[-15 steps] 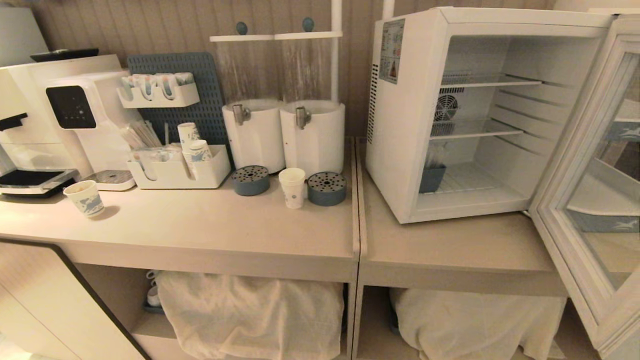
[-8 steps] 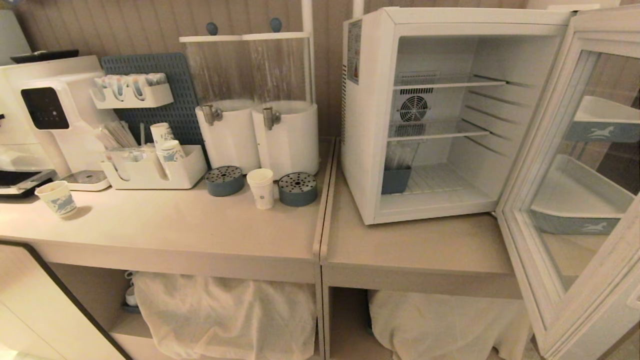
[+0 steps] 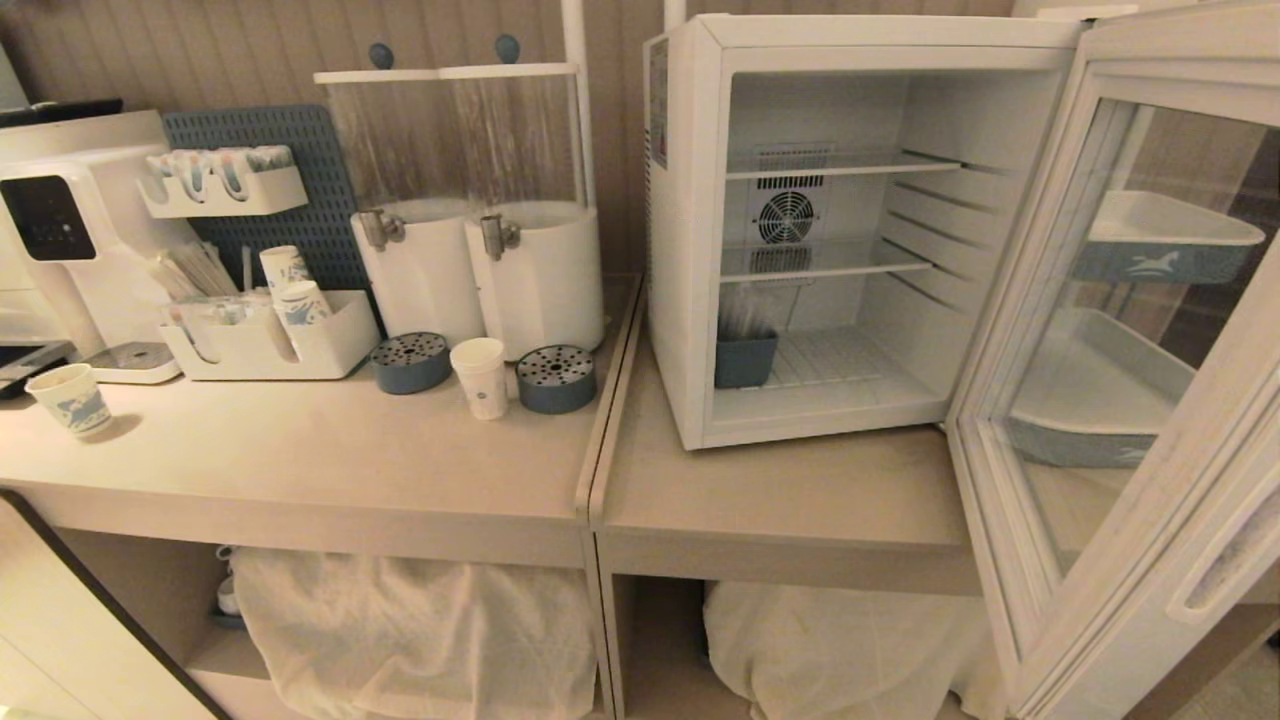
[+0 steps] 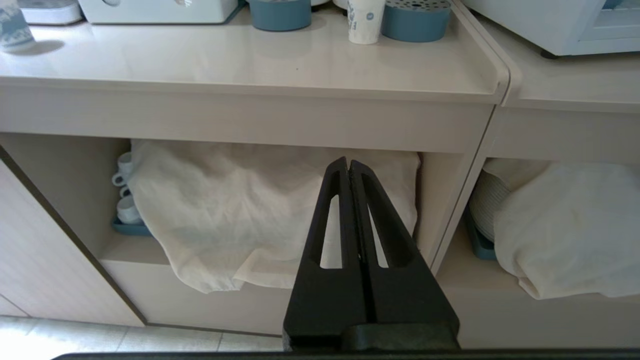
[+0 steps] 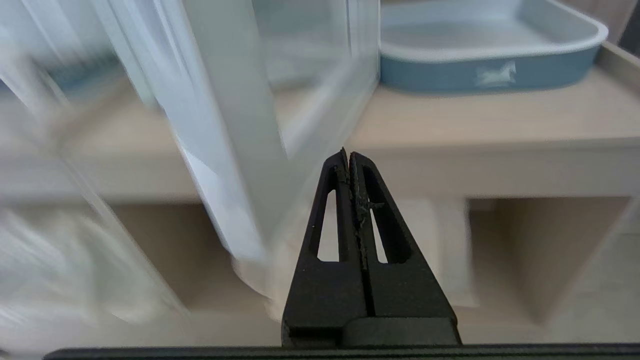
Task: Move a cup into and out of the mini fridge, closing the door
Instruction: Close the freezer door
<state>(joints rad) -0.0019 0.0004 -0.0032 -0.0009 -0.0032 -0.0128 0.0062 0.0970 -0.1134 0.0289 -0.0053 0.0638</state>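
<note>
beige counter (image 3: 300, 470), cup (image 3: 481, 377) between two drip trays, mini fridge (image 3: 690, 250) beside

Each end effector (image 4: 349, 162) is matte black, with two tapered, slotted fingers (right one's (image 5: 348, 154) seam looks scuffed).

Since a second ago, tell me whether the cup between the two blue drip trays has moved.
No. The cup still stands between the two blue drip trays, before the white dispensers. The whole picture slid leftward together, so the camera moved.
</note>
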